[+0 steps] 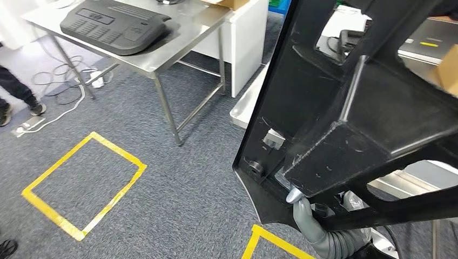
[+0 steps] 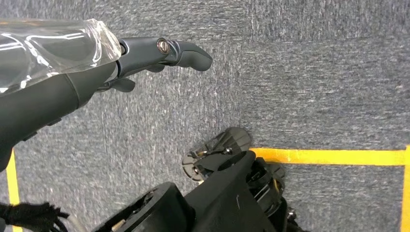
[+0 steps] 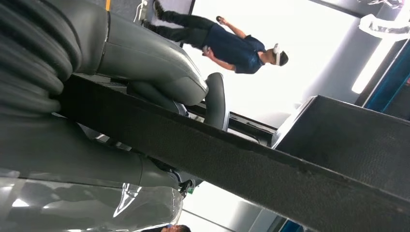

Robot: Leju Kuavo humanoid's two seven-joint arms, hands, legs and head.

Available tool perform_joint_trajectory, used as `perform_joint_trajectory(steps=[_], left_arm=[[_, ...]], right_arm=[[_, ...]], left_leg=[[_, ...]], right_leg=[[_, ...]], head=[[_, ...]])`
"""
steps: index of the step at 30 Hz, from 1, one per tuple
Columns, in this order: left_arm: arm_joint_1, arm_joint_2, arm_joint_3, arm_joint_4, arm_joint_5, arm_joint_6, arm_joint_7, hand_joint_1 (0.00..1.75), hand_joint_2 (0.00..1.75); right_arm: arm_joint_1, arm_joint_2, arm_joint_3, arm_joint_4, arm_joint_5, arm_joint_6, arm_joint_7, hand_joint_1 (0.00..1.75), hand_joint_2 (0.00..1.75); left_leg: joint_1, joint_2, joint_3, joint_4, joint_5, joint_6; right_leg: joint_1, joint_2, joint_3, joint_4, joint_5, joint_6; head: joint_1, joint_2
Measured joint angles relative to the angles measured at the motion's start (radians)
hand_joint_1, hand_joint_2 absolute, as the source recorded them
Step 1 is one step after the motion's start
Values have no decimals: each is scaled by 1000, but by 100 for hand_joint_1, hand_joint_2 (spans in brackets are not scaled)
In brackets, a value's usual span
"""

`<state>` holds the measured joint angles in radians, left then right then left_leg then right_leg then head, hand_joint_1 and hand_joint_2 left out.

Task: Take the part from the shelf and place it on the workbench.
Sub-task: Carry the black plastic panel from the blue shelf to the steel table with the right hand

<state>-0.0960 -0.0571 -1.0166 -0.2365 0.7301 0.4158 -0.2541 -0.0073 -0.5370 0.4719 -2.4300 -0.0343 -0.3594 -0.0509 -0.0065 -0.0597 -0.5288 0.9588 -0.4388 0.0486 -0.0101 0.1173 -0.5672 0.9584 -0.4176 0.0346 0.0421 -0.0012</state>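
Looming closest to the head camera: large black moulded part point(image 1: 345, 108), tilted, held up off the floor and covering most of the right side of the head view, with ribs, cut-out openings and a small metal clip on its inner face. Being gripped along its lower bar by the right hand point(image 1: 310, 216), grey thumb and fingers wrapping the edge from below. Showing again in the right wrist view as a dark textured bar point(image 3: 251, 164) crossing the frame, with the right hand point(image 3: 145, 82) clamping it, thick grey thumb curling over one side and the rest of the hand pressing the other.

Hanging low over the carpet, the left hand point(image 2: 159, 53): fingers extended and slightly apart, holding nothing, a clear plastic sleeve covering the wrist.

Standing well apart from the held part, at the upper left of the head view, a steel workbench point(image 1: 178, 43) carrying a second dark moulded panel point(image 1: 116, 24). Running across the grey carpet, yellow tape point(image 1: 81, 186) outlining a square, with another taped corner near the robot's feet. Lying under the bench, loose cables point(image 1: 65, 86). Standing at the left edge, a person's leg and shoe point(image 1: 19, 94); appearing in the right wrist view, a person in a dark blue shirt point(image 3: 232, 46).
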Motion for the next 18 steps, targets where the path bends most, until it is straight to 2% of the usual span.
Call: perform_joint_trajectory(steps=[5,6,7,9,10,11,12,14,15,16,17,18], left_arm=[[-1,0,0,0,0,0,0,0,175],[-2,-1,0,0,0,0,0,0,175],[-1,-3,0,0,0,0,0,0,175],[1,-5,0,0,0,0,0,0,175],[2,-5,0,0,0,0,0,0,175],[2,-5,0,0,0,-1,0,0,175],[1,-6,0,0,0,0,0,0,175],[-1,-7,0,0,0,0,0,0,175],[-2,-7,0,0,0,0,0,0,175],[-2,-7,0,0,0,0,0,0,175],[-3,-7,0,0,0,0,0,0,175],[-3,-7,0,0,0,0,0,0,175]], right_arm=[[0,0,0,-1,0,0,2,175,175],[-2,-1,0,-1,0,1,5,175,175],[-4,-2,0,-2,0,2,7,175,175],[-9,-4,0,-2,1,3,13,175,175],[-8,-3,0,-2,1,3,14,175,175],[-8,-4,0,-2,1,3,15,175,175],[-8,-4,0,-2,1,3,16,175,175],[-9,-4,0,-2,1,4,16,175,175],[-10,-4,0,-2,1,4,17,175,175],[-10,-4,0,-2,1,4,17,175,175],[-11,-4,0,-2,1,4,17,175,175],[-11,-4,0,-2,1,4,17,175,175]], left_leg=[[-1,10,1,-1,2,2],[1,25,2,-5,4,7],[2,42,2,-8,7,12],[5,84,2,-14,9,20],[5,97,1,-14,8,20],[6,110,1,-14,7,19],[7,121,3,-13,6,17],[6,140,8,-11,0,8],[4,148,12,-9,-4,3],[1,156,15,-8,-7,-3],[-2,165,17,-8,-9,-7],[0,175,20,-8,-11,-12]], right_leg=[[-1,13,-3,-2,3,6],[0,-9,-22,36,-22,11],[1,-36,-50,97,-57,17],[0,-97,-124,259,-139,27],[-2,-103,-140,295,-147,30],[-4,-107,-136,292,-136,32],[-7,-115,-110,246,-109,35],[-8,-160,-27,97,-48,39],[-8,-179,4,41,-29,35],[-6,-191,18,12,-23,30],[-4,-188,19,6,-24,22],[-3,-174,16,6,-22,13]], head=[[1,0],[2,0],[3,0],[6,0],[6,0],[6,0],[6,0],[6,0],[5,0],[5,0],[4,0],[4,0]])
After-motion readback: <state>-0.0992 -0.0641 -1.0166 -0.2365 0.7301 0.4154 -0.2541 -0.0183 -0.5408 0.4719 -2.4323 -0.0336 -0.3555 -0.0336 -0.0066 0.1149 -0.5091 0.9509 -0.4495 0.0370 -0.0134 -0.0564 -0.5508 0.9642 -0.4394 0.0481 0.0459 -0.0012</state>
